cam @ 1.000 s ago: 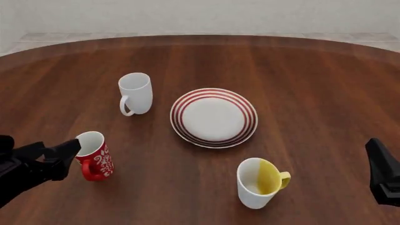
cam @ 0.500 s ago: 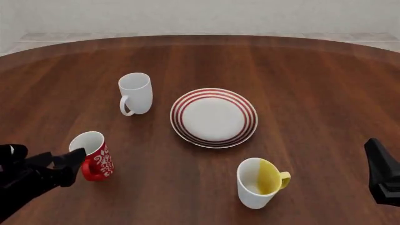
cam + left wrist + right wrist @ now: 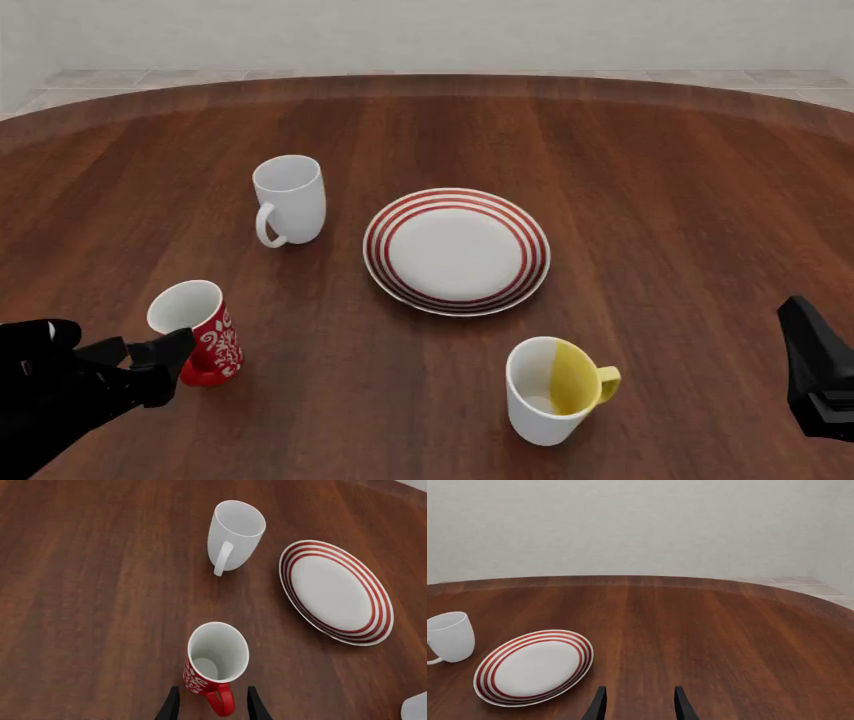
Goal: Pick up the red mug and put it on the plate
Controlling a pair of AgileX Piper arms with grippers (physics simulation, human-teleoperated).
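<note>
The red mug (image 3: 203, 335) stands upright at the table's front left, white inside, its red handle (image 3: 221, 702) turned toward my left gripper. My left gripper (image 3: 144, 355) is open just in front of the mug, and in the left wrist view its fingertips (image 3: 171, 707) flank the handle without touching it. The plate (image 3: 457, 250), white with red rings, lies in the middle of the table with nothing on it; it also shows as the plate (image 3: 335, 592) and plate (image 3: 534, 666) in the wrist views. My right gripper (image 3: 638, 700) is open over bare wood at the front right edge (image 3: 817, 372).
A plain white mug (image 3: 291, 200) stands left of the plate, beyond the red mug. A white-and-yellow mug (image 3: 554, 388) stands at the front, right of centre, below the plate. The brown round table (image 3: 667, 180) ends at the far curved edge.
My left gripper has drawn back toward the near edge and lower, from beside the red mug's rim to in front of its handle. The mug and the right arm have not moved.
</note>
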